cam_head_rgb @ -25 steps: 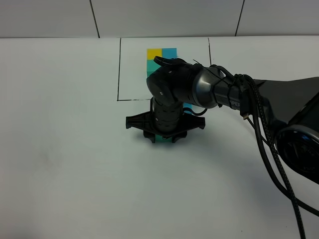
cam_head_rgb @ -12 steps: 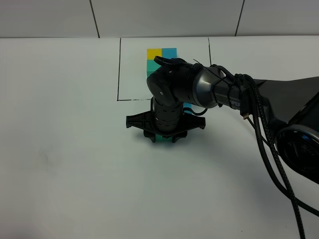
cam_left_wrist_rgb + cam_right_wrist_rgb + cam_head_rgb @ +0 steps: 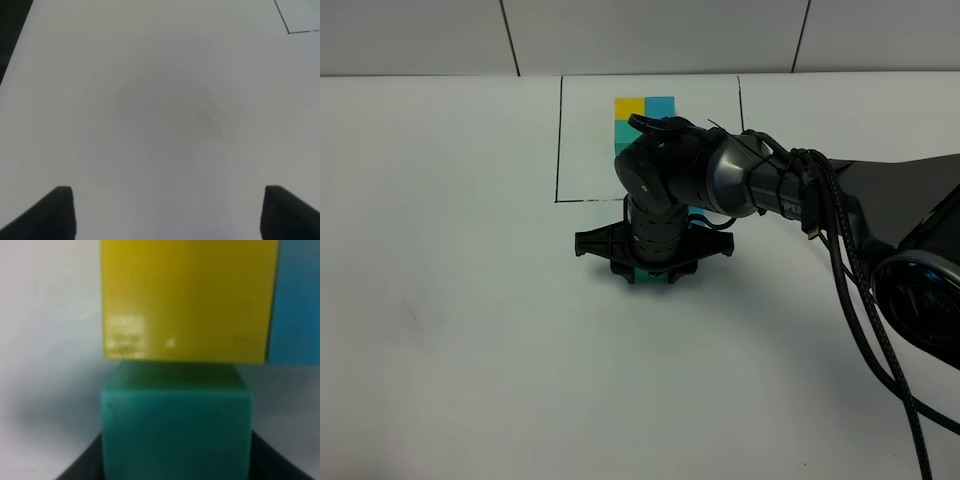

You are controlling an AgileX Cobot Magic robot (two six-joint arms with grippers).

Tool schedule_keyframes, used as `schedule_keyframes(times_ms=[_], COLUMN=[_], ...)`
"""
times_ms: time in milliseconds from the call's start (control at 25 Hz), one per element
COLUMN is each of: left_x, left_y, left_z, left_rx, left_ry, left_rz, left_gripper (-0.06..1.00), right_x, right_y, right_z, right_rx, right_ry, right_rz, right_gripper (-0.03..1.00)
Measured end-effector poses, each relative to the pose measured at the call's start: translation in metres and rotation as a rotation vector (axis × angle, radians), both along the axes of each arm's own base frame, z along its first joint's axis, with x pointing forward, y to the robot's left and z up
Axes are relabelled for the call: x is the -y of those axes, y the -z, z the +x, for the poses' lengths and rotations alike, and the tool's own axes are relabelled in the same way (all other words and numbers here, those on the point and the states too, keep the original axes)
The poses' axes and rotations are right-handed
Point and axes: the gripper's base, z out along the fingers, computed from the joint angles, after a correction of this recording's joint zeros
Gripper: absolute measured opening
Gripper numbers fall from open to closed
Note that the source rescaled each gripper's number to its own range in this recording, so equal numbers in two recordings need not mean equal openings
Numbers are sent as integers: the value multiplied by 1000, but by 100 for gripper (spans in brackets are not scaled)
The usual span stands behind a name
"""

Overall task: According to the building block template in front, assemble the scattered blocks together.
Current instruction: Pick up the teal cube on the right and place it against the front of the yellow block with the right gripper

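Observation:
The building block template (image 3: 638, 115) is a yellow, blue and teal-green cluster inside a black-lined rectangle at the far middle of the table. In front of it, my right gripper (image 3: 648, 272) points down, shut on the teal-green block (image 3: 646, 273). In the right wrist view the teal-green block (image 3: 175, 435) sits between the dark fingers of my right gripper (image 3: 175, 462). It touches the yellow block (image 3: 187, 300), with the blue block (image 3: 297, 305) beside the yellow one. My left gripper (image 3: 170, 215) is open over bare table.
The right arm (image 3: 790, 190) and its cables (image 3: 860, 300) reach in from the right across the white table (image 3: 470, 300). A corner of the black-lined rectangle (image 3: 292, 20) shows in the left wrist view.
The right gripper with the teal-green block has edged very slightly toward the template. The left gripper has not changed.

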Motion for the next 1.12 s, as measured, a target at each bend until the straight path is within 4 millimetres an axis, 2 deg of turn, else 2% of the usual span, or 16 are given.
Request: schedule_keyframes(times_ms=[1120], left_x=[0], left_y=[0], left_z=[0], left_rx=[0], left_ry=[0], left_rz=[0], left_gripper=[75], right_x=[2], right_y=[0], right_z=[3], right_rx=[30], right_ry=[0], right_rz=[-18], right_gripper=[3])
